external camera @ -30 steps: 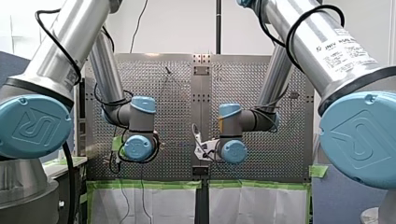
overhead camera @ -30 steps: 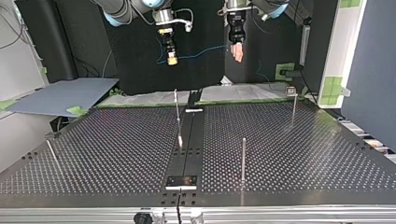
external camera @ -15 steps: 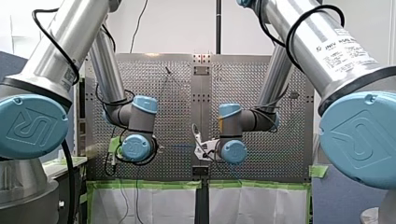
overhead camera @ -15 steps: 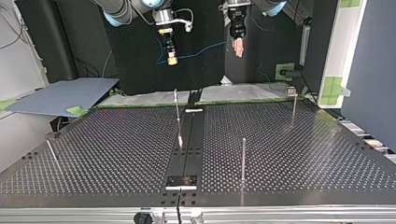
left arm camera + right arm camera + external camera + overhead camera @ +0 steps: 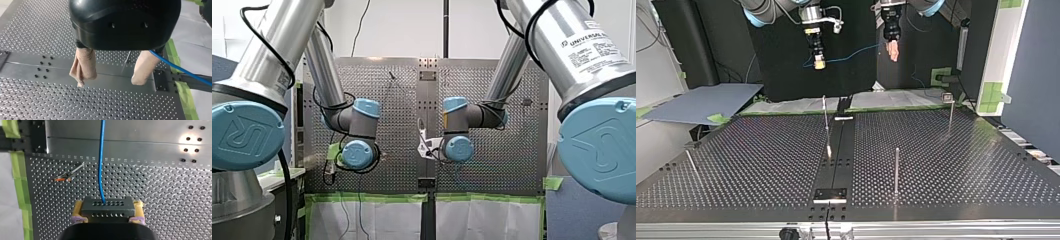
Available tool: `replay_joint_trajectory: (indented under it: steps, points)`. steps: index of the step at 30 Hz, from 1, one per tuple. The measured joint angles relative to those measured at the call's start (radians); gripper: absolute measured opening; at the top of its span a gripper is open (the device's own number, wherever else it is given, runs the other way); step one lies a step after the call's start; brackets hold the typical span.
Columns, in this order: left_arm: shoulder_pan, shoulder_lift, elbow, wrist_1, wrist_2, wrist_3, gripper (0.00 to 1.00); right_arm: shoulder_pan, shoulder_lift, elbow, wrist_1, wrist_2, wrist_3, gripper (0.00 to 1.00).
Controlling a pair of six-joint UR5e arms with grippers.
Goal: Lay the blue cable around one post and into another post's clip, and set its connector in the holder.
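My right gripper (image 5: 108,211) is clamped on the connector (image 5: 107,206) high above the table (image 5: 946,160), likely to keep the blue cable (image 5: 100,157) clear of the posts (image 5: 896,170), while my left gripper (image 5: 110,80), also above the table, has its fingers apart beside the cable, probably to guide it.
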Motion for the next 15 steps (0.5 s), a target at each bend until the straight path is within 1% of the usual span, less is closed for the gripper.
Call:
replay_joint_trajectory:
  steps: [2,6,9,12,15]
  points:
    - [0.003,0.017,0.001,-0.017,-0.001,-0.001,1.00,-0.005,-0.015,0.000,0.015,-0.005,0.015,0.00]
    - [0.008,0.049,0.001,-0.048,0.000,-0.006,1.00,-0.015,-0.053,0.000,0.053,-0.009,0.053,0.00]
    - [0.012,0.073,0.002,-0.071,0.001,-0.018,1.00,-0.020,-0.076,0.000,0.076,-0.009,0.071,0.00]
    - [0.016,0.099,0.002,-0.083,0.003,-0.025,1.00,-0.023,-0.099,0.000,0.090,-0.009,0.077,0.00]
    - [0.020,0.124,0.003,-0.087,0.004,-0.027,1.00,-0.024,-0.122,0.000,0.097,-0.009,0.077,0.00]
